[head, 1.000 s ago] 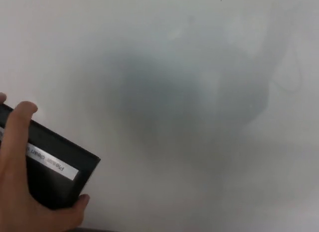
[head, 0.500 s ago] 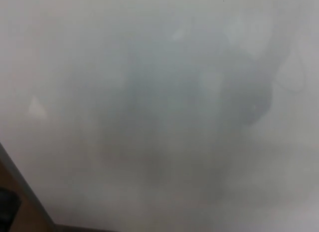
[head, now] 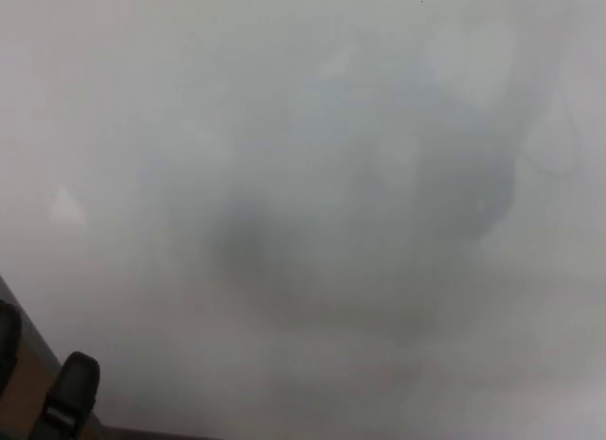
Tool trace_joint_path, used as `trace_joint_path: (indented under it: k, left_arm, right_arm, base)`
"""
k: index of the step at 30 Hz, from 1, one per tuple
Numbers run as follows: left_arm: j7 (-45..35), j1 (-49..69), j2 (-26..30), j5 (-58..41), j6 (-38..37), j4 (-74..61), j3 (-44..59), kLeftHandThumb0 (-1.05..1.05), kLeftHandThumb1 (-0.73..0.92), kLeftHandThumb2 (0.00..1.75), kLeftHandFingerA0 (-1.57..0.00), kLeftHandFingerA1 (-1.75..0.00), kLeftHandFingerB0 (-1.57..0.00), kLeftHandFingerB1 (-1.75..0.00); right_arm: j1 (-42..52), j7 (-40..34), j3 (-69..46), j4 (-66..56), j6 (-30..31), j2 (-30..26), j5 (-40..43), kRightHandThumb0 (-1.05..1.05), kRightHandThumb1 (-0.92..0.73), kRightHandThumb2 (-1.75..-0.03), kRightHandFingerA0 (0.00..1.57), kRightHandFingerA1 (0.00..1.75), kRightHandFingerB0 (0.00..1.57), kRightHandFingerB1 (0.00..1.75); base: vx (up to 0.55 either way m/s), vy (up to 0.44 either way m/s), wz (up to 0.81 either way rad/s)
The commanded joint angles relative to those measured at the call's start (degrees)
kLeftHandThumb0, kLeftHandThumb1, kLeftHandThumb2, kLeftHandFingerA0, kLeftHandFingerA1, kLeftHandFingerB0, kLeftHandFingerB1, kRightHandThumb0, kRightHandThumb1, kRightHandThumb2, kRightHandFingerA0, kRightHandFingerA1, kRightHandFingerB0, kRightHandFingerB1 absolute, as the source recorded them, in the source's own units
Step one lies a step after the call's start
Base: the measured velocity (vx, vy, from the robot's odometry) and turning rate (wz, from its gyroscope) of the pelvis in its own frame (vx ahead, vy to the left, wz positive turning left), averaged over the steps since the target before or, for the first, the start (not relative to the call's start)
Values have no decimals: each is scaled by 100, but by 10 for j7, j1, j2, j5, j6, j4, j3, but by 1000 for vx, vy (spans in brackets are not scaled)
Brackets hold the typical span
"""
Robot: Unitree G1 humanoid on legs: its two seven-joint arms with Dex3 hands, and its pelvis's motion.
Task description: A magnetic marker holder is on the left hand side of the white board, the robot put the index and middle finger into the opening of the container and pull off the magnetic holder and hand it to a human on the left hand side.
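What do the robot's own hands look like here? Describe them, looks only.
Only a corner of the left hand shows, at the bottom left against the whiteboard: two thick black pieces with rounded ends, the larger crossed by a faint paler ridge. No cables or markings are visible. The right hand is out of view.

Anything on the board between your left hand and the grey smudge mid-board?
No. In the head view, only bare whiteboard lies between the left hand and the grey smudge.
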Motion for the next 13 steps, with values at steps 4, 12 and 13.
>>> trace_joint_path:
  k: [4, 12, 13]
  left_arm:
    - [111, -34, 33, 274, -243, 238, -90, -63, 48, 78, -28, -47, -16, -41]
    - [171, -90, 35, 304, -317, 385, -105, -62, 51, 81, -27, -49, -13, -41]
    - [171, -93, 35, 303, -319, 391, -104, -62, 51, 81, -27, -49, -13, -41]
  right_arm:
    - [-2, -29, 4, 2, 4, -15, -14, -55, -61, -98, 86, 72, 72, 67]
    - [-12, -33, 3, -2, 13, -19, -17, -54, -61, -99, 86, 72, 71, 67]
    - [-12, -34, 3, -2, 14, -20, -18, -54, -61, -99, 86, 72, 71, 67]
  base:
    - [0, 0, 0]
    - [0, 0, 0]
    - [0, 0, 0]
